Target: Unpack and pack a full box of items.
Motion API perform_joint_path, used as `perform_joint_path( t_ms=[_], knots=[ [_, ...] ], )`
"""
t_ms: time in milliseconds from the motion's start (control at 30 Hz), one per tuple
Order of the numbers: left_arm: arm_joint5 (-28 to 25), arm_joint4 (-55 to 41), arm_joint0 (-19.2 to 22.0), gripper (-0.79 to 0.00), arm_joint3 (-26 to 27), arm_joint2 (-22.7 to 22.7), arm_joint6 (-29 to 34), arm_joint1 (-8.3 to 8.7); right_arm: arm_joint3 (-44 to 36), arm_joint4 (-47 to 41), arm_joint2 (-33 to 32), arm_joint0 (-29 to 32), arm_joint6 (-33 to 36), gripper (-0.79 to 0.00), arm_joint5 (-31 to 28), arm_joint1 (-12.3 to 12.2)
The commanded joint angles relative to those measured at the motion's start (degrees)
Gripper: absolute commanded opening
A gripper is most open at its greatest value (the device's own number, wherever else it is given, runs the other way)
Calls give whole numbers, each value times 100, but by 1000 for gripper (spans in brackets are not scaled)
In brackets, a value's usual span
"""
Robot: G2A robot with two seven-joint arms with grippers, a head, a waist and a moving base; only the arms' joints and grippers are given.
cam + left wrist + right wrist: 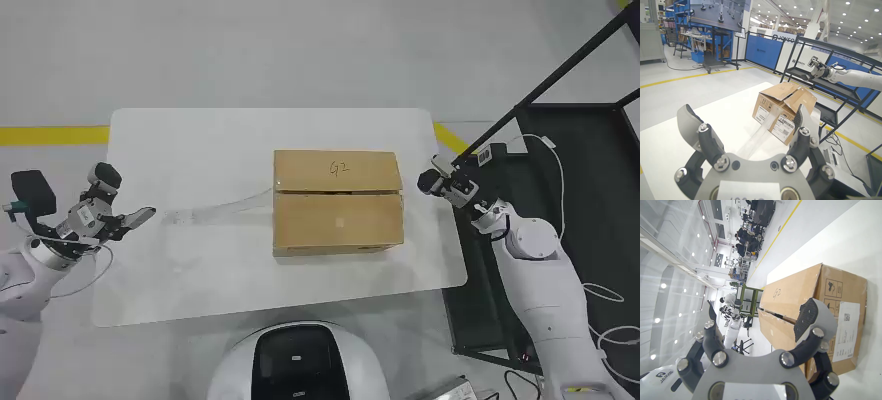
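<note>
Left tool [744, 113] and right tool [759, 309] gape empty — box [338, 205] flaps nearly shut, contents hidden.

An industrial hall — blue shelving racks [670, 20], yellow floor lines [677, 78], high ceiling spotlights [811, 8].

Left of the box [338, 203] the table [190, 150] gives the widest passage, crossed only by a clear tape strip [225, 207] trailing from the box's left end. Right of the box the margin is narrow, with a black rack [485, 310] close beyond.
</note>
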State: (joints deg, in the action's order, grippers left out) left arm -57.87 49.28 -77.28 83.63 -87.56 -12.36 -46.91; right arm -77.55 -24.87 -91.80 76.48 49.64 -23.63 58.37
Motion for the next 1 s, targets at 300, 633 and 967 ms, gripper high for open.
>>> perform_joint_path(
  t_ms=[300, 633, 967],
  knots=[
    [-13, 894, 1134, 0, -210, 1516, -331, -6, 148, 442, -83, -57, 1588, 0, -278, -143],
    [-13, 1276, 2488, 0, -761, 3599, -1459, 257, 590, 381, 196, -449, 2693, 0, -409, -216],
    [-13, 1824, 2971, 0, -1149, 4154, -1918, 427, 590, 381, 196, -449, 2693, 0, -409, -216]
  ],
)
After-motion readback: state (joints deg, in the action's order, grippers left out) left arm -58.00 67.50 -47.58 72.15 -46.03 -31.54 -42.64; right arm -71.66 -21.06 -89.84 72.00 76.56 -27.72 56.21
